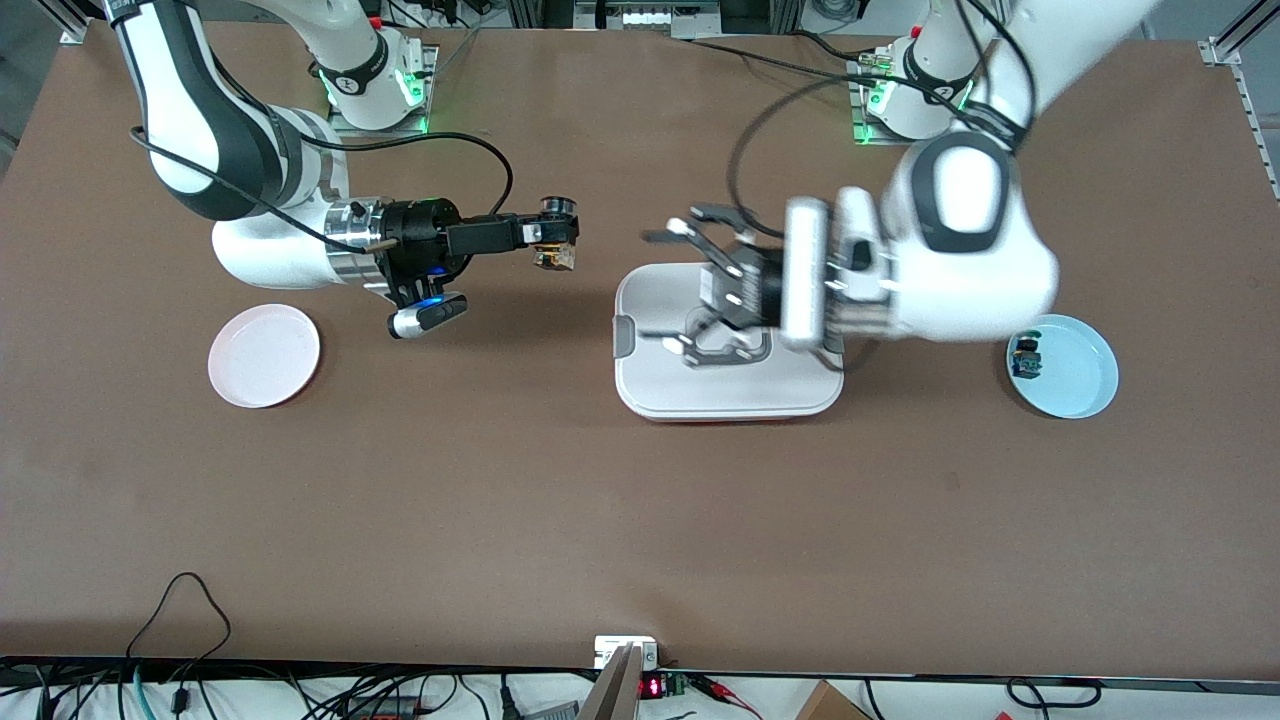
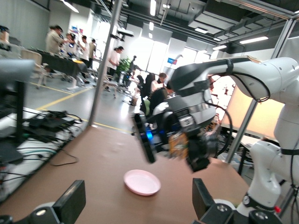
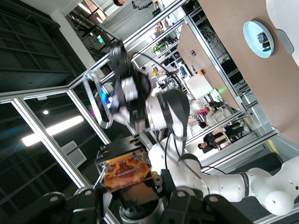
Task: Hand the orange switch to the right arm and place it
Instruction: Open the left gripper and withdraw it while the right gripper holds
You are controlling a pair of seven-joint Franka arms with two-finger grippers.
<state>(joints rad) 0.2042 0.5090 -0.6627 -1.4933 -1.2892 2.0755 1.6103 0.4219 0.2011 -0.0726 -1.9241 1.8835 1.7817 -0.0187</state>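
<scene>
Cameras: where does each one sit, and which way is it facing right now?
Front view: high across the table, facing both bases; both arms show.
Left wrist view: behind the open left gripper, facing the right gripper and pink plate.
Right wrist view: behind the right gripper's fingers, shut on the orange switch.
Shared: switch, both grippers.

We see two white Franka arms with dark grey-black joint bands, silver wrist rings and black cables looped along the links; green status lights glow at both bases. The right gripper [image 1: 556, 238] is black, with a white wrist camera lit blue. The left gripper [image 1: 690, 290] has black fingers with white pads.
</scene>
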